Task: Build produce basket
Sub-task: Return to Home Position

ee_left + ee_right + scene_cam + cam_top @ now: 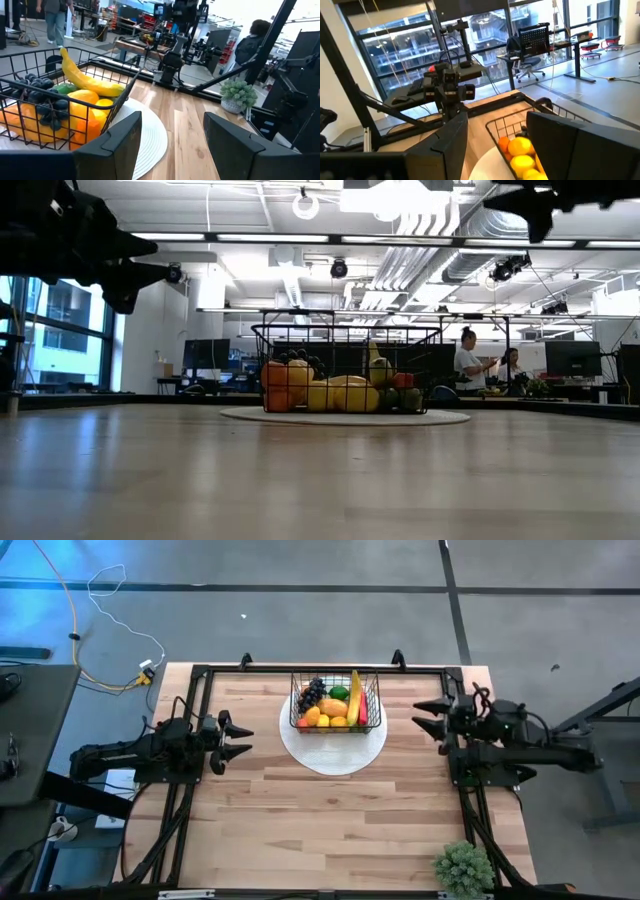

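Open-plan office floor used as a robotics lab.
Exposed ceiling ducts point(440, 225) and rows of monitors point(570, 358), with people point(467, 362) standing among them; office chair point(530, 45) and desk point(577, 46) beside tall windows point(395, 45).

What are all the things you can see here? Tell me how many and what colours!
table: one, pale wood, under everything
plate: one, white and round, at the table's far middle
basket: one, black wire, standing on the plate
banana: one, yellow, in the basket, lying on top
grapes: one bunch, dark, in the basket
orange fruit: at least two, orange, in the basket
lemons: at least two, yellow, in the basket
green piece: one, green, in the basket by the banana
potted plant: one, spiky green, near right corner of the table
people: at least two, far off in the room behind
left gripper: one, dark, open and empty, left of the plate
right gripper: one, dark, open and empty, right of the basket
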You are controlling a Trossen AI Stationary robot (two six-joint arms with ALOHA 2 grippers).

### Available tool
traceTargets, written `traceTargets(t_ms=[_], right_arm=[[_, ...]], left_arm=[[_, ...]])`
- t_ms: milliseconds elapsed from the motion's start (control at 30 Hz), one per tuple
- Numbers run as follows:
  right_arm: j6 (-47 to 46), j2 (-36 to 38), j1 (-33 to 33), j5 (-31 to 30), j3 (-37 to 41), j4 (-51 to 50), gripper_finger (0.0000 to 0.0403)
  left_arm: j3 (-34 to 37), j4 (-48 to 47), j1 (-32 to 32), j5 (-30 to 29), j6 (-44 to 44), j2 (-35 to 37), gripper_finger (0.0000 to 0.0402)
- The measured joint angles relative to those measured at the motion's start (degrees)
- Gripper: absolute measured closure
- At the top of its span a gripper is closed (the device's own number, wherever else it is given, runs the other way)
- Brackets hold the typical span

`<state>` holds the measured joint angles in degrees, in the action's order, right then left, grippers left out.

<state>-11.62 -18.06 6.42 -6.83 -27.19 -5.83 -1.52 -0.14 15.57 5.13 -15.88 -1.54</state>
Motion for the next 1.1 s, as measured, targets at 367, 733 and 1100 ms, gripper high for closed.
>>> traceTargets(t_ms=[367, 733, 1100], right_arm=[[0.53, 18.04, 0.0, 0.39, 12.75, -3.37, 0.0217], [0.03, 17.85, -0.06, 1.34, 18.95, -0.12, 0.0217], [-10.2, 17.42, -0.07, 1.58, 23.29, -2.49, 0.0217]], left_arm=[[0.0, 0.0, 0.0, -0.02, 0.0, 0.0, 0.02], [-0.02, 0.0, 0.0, -0.44, 0.0, 0.0, 0.02], [-0.02, -0.04, 0.0, -0.45, 0.0, 0.0, 0.02]])
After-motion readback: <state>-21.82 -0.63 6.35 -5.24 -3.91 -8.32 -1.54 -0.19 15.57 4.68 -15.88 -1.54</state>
